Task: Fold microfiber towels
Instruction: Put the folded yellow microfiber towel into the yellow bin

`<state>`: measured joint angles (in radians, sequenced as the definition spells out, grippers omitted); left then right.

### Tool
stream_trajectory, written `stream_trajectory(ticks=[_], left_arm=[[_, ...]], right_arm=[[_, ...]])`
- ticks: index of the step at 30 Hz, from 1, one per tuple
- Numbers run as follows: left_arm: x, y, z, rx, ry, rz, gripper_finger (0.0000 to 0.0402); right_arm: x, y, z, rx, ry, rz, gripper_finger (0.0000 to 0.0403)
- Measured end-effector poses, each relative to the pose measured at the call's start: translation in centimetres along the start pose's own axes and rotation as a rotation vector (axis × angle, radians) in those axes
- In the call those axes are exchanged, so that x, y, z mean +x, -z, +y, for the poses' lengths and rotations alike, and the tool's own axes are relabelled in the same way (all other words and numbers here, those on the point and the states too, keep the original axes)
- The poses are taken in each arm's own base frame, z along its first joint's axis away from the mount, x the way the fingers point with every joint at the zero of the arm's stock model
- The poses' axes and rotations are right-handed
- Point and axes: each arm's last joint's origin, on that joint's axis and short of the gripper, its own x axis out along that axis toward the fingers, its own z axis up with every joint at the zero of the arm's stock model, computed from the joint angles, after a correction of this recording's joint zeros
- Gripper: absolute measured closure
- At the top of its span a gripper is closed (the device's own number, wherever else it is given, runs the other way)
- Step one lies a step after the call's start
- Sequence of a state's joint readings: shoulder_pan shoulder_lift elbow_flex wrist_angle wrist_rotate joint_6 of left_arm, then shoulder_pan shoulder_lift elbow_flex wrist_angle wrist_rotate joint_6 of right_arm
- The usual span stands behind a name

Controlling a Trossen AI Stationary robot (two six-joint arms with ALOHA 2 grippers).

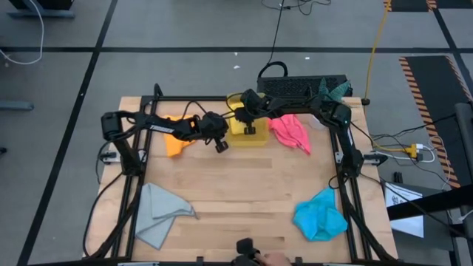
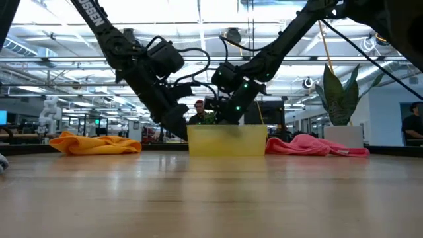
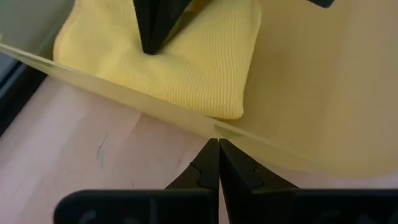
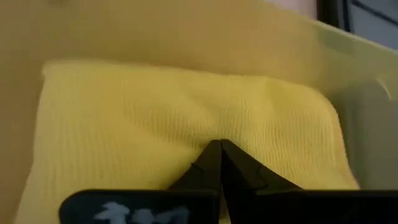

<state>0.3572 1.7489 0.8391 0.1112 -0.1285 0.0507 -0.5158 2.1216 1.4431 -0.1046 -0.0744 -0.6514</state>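
A translucent yellow bin (image 1: 260, 140) stands at the table's far middle, and a folded yellow towel (image 4: 186, 106) lies flat on its floor. My right gripper (image 4: 219, 144) reaches down into the bin, shut, with its tips on that towel. My left gripper (image 3: 217, 143) is shut too and stands outside the bin at its left near corner (image 1: 220, 146). An orange towel (image 1: 176, 137), a pink one (image 1: 290, 131), a light grey one (image 1: 159, 212) and a bright blue one (image 1: 319, 216) lie crumpled on the table, with no gripper on them. My right gripper presses its shut fingertips down on the top face of the folded yellow towel (image 4: 217, 134), near the middle. It comes slanting from above and from the table's right far side. The cloth dents and creases around the tips and lies on the bin's floor. My left gripper has its shut fingertips at the outer side of the bin's wall (image 3: 214, 129), just below the rim. It comes slanting down from the table's left. I cannot tell whether the tips touch the wall.
The orange towel lies left of the bin and the pink one right of it. Grey lies at the near left and blue at the near right, with bare wood between them. A plant (image 2: 340, 92) stands at the far right. A black frame (image 1: 137, 192) borders the table.
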Motion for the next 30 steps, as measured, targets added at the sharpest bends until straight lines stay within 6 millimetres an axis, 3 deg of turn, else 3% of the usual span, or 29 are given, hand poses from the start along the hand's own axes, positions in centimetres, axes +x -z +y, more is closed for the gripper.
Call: stream_trajectory(ticks=[6, 12, 16, 20, 30], left_arm=[[0.0, 0.1, 0.0, 0.000, 0.001, 0.005, 0.0397], [0.0, 0.1, 0.0, -0.009, 0.000, 0.005, 0.0386], [0.0, 0.1, 0.0, -0.007, 0.000, 0.004, 0.0383], [0.0, 0.1, 0.0, 0.003, 0.000, 0.004, 0.0397], [0.0, 0.0, -0.2, 0.013, 0.012, -0.002, 0.0386]], right_arm=[[-1.5, -0.9, -0.7, 0.063, 0.032, -0.044, 0.0403], [-6.2, -2.6, -1.4, 0.089, 0.035, -0.073, 0.0403], [-8.2, -2.0, -1.1, 0.097, -0.175, -0.083, 0.0403], [-7.5, -0.8, -0.1, 0.127, -0.381, -0.065, 0.0403], [-3.4, 0.7, 1.1, 0.170, -0.428, 0.004, 0.0403]])
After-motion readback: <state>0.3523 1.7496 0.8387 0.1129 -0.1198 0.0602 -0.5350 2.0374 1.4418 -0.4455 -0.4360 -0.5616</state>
